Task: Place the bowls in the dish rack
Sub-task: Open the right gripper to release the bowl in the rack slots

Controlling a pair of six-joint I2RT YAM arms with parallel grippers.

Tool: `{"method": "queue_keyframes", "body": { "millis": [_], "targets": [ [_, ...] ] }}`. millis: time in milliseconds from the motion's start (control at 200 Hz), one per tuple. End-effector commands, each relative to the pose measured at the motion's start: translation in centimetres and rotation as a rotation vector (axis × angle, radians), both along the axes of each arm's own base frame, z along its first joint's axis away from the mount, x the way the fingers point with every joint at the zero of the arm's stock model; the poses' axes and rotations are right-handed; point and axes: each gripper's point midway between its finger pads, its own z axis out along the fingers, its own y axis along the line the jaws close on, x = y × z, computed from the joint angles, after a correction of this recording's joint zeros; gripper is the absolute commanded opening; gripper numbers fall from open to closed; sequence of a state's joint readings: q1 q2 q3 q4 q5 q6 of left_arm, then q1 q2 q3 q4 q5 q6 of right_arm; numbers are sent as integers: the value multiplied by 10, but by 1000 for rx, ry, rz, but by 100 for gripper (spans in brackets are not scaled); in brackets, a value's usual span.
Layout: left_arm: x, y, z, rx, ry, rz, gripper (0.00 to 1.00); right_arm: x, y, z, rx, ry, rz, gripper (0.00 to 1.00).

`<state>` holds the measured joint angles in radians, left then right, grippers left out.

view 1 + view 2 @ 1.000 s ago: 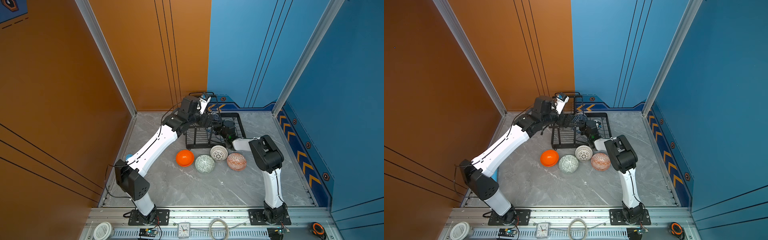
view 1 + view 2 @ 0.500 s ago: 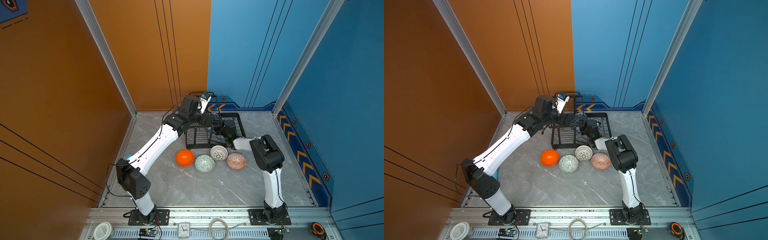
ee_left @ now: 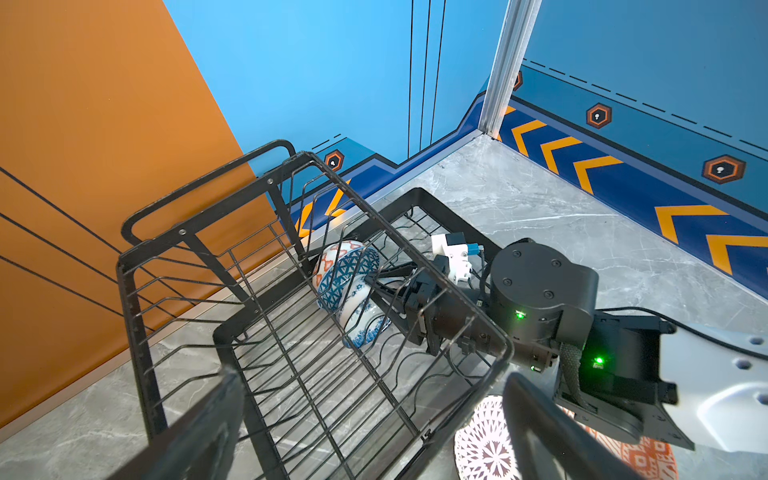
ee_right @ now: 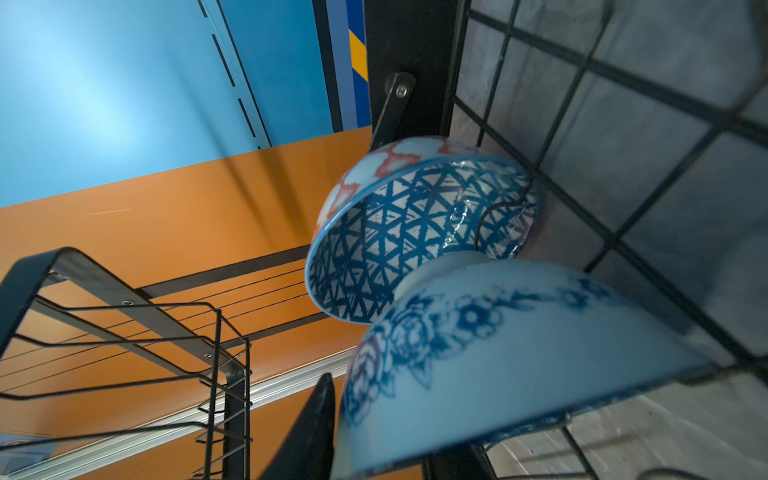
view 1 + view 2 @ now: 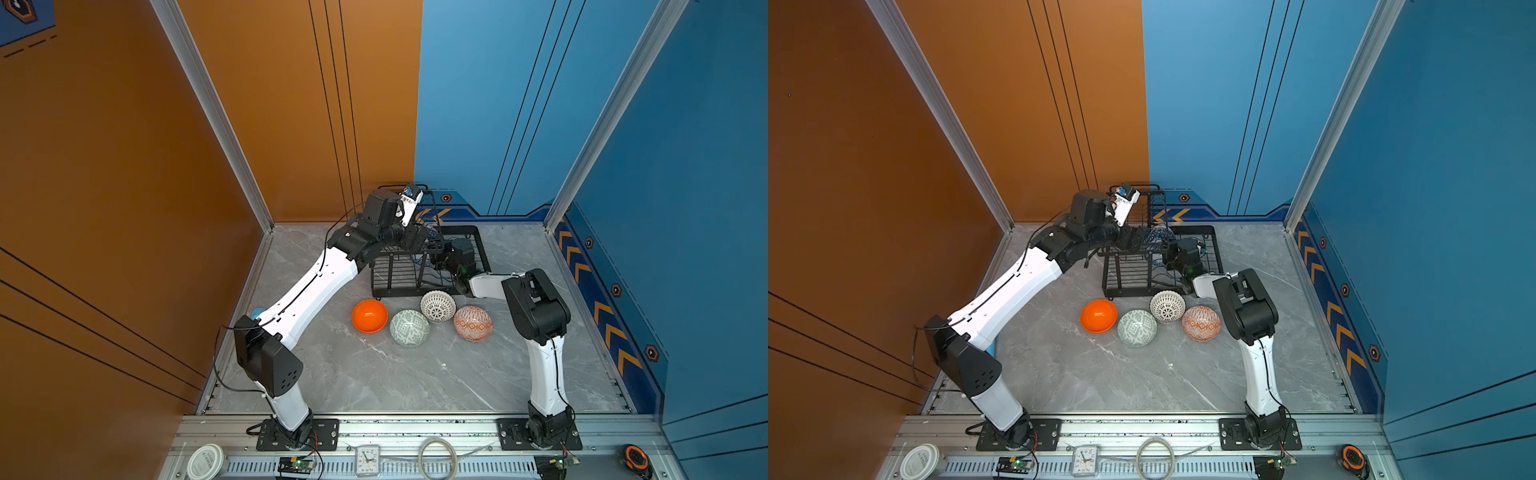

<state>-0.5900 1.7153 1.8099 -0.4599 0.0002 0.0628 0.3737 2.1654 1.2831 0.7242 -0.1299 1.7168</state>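
Just in front of the dish rack point(image 5: 399, 274), on the grey table point(image 5: 374, 374), four bowls sit in a loose row. The plain orange bowl point(image 5: 369, 316) is furthest toward the rack's left end. Next come the pale green bowl point(image 5: 409, 327) and the black-and-white lattice bowl point(image 5: 437, 305), which is just beside the rack's front edge. The orange-and-white diamond bowl point(image 5: 473, 323) is off the rack's right front corner. From that right side the right gripper point(image 3: 370, 282) reaches into the rack's lower tray. Its fingers are at the rim of the blue-flowered bowl point(image 3: 361, 328), and the right wrist view shows that bowl point(image 4: 498, 353) beside one dark finger point(image 4: 311, 424). The jaws are about a third open and opening, but I cannot tell whether they pinch the rim. The flowered bowl stands on edge on the tray wires and leans against the blue triangle-patterned bowl point(image 3: 345, 278). That bowl also stands on edge, just behind it toward the rack's back. Above the rack's raised shelf hangs the left gripper point(image 3: 372, 382), its jaws spread wide with nothing between them.
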Motion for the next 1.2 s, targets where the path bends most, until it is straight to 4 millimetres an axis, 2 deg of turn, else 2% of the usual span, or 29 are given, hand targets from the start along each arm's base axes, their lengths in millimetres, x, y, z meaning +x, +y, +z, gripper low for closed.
{"method": "queue_keyframes", "body": {
  "millis": [0, 871, 996, 1006, 1026, 1196],
  "targets": [
    [5, -2, 12, -19, -32, 17, 98, 3, 0, 16, -17, -27, 18, 38],
    [4, -10, 17, -16, -47, 8, 98, -4, -13, 33, -25, -54, 36, 48],
    [5, -9, 19, -14, -55, 12, 98, -7, -16, 24, -34, -39, 34, 53],
    [5, -9, 20, -13, -55, 10, 98, -8, -18, 37, -28, -60, 32, 53],
    [5, -9, 20, -12, -58, 10, 98, -9, -19, 42, -27, -68, 32, 54],
    [6, -7, 22, -10, -64, 16, 98, -15, -21, 42, -29, -62, 46, 54]
  ]
}}
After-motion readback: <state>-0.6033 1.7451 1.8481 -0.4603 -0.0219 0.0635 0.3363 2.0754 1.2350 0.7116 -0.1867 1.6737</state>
